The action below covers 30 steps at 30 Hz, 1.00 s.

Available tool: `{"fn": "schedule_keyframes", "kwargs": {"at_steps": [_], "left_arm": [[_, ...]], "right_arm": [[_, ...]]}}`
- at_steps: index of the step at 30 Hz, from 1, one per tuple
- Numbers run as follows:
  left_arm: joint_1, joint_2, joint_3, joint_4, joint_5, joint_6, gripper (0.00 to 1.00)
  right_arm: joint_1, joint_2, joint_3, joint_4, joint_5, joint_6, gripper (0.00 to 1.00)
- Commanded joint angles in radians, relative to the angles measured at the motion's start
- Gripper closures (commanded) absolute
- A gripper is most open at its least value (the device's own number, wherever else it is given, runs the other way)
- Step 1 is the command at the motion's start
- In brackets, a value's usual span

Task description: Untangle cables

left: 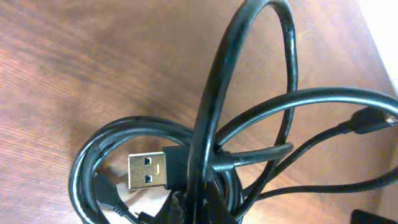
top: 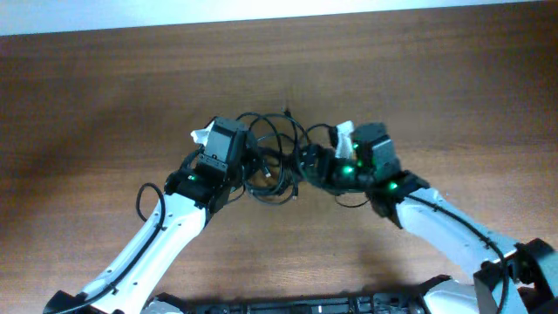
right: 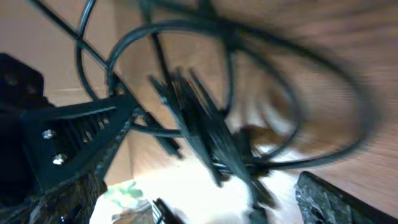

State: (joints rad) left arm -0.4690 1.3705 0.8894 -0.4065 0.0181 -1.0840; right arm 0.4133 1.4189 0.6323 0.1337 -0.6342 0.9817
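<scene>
A tangle of thin black cables (top: 275, 159) hangs in loose loops above the wooden table between my two grippers. My left gripper (top: 248, 166) is at the tangle's left side. In the left wrist view its jaws (left: 205, 211) are shut on a bundle of the cables (left: 210, 112), and a silver USB plug (left: 148, 171) lies just left of the grip. My right gripper (top: 311, 166) is at the tangle's right side. In the blurred right wrist view its fingers (right: 214, 155) stand wide apart with a bunch of cable strands (right: 199, 130) between them.
The brown wooden table (top: 105, 105) stretches out on all sides of the tangle. Its far edge (top: 279, 19) meets a pale strip at the top. Both arms reach in from the near edge, the left arm (top: 166, 227) and the right arm (top: 445, 222).
</scene>
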Motion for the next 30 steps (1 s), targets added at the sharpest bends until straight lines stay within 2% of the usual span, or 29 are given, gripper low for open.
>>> {"fn": "schedule_keyframes", "kwargs": {"at_steps": [1,2,3,4,5,6,7,8,9,11,12,13,15,16,17,18,19,22,24,25,26,27,28,29,30], "left_arm": [[0.005,-0.023,0.026,0.085,0.125,-0.024,1.0],[0.006,-0.037,0.026,0.1,0.162,-0.022,1.0],[0.01,-0.057,0.026,0.096,0.173,-0.012,1.0],[0.021,-0.099,0.026,0.092,0.174,0.037,1.0],[0.036,-0.138,0.026,0.071,0.173,0.052,1.0],[0.066,-0.187,0.026,0.036,0.169,0.096,1.0],[0.109,-0.236,0.026,-0.018,0.165,0.122,1.0],[0.174,-0.292,0.026,-0.093,0.161,0.122,1.0],[0.238,-0.336,0.026,-0.13,0.162,0.134,1.0],[0.283,-0.38,0.026,-0.137,0.16,0.137,1.0],[0.282,-0.373,0.026,-0.135,0.158,0.137,1.0],[0.282,-0.357,0.026,-0.141,0.158,0.137,0.97],[0.281,-0.293,0.026,-0.159,0.167,0.136,0.93],[0.277,-0.23,0.026,-0.16,0.177,0.136,0.67],[0.277,-0.148,0.026,-0.16,0.176,0.137,0.14],[0.278,-0.103,0.026,-0.161,0.168,0.162,0.04],[0.278,-0.039,0.026,-0.166,0.157,0.237,0.01],[0.278,0.031,0.026,-0.247,0.157,0.249,0.01],[0.278,0.031,0.026,-0.231,0.153,0.249,0.01],[0.278,0.031,0.026,-0.232,0.075,0.249,0.02],[0.277,0.033,0.026,-0.244,-0.002,0.249,0.3],[0.278,0.039,0.026,-0.254,-0.018,0.248,0.61],[0.277,0.05,0.026,-0.254,0.01,0.238,0.61],[0.274,0.062,0.026,-0.254,0.044,0.192,0.43],[0.269,0.079,0.026,-0.256,0.072,0.115,0.57]], "right_arm": [[0.108,-0.005,0.011,0.006,0.357,0.03,0.01],[0.127,-0.003,0.011,-0.008,0.467,0.03,0.0],[0.13,-0.003,0.011,-0.023,0.512,0.03,0.07],[0.129,-0.003,0.011,-0.065,0.584,0.029,0.21],[0.121,-0.003,0.011,-0.092,0.62,0.029,0.27],[0.093,-0.003,0.011,-0.121,0.624,0.021,0.42],[0.067,-0.003,0.011,-0.15,0.624,0.021,0.5],[0.027,-0.003,0.011,-0.197,0.623,0.015,0.75],[-0.005,-0.003,0.011,-0.217,0.605,-0.04,0.83],[-0.064,-0.005,0.011,-0.22,0.523,-0.168,0.83],[-0.095,-0.006,0.013,-0.202,0.338,-0.298,0.73],[-0.1,-0.006,0.013,-0.199,0.263,-0.344,0.59],[-0.1,-0.006,0.013,-0.225,0.216,-0.365,0.52],[-0.1,-0.006,0.013,-0.224,0.216,-0.365,0.46],[-0.1,-0.006,0.013,-0.225,0.216,-0.365,0.43],[-0.1,-0.006,0.013,-0.225,0.216,-0.365,0.42],[-0.1,-0.006,0.013,-0.227,0.216,-0.365,0.41],[-0.1,-0.006,0.013,-0.242,0.217,-0.365,0.36],[-0.1,-0.006,0.013,-0.247,0.224,-0.365,0.36],[-0.1,-0.006,0.013,-0.247,0.224,-0.365,0.35],[-0.1,-0.006,0.013,-0.251,0.224,-0.365,0.35],[-0.1,-0.006,0.013,-0.254,0.224,-0.365,0.35],[-0.1,-0.006,0.013,-0.256,0.224,-0.365,0.35],[-0.1,-0.006,0.013,-0.255,0.225,-0.365,0.35],[-0.1,-0.006,0.013,-0.254,0.227,-0.365,0.35]]}}
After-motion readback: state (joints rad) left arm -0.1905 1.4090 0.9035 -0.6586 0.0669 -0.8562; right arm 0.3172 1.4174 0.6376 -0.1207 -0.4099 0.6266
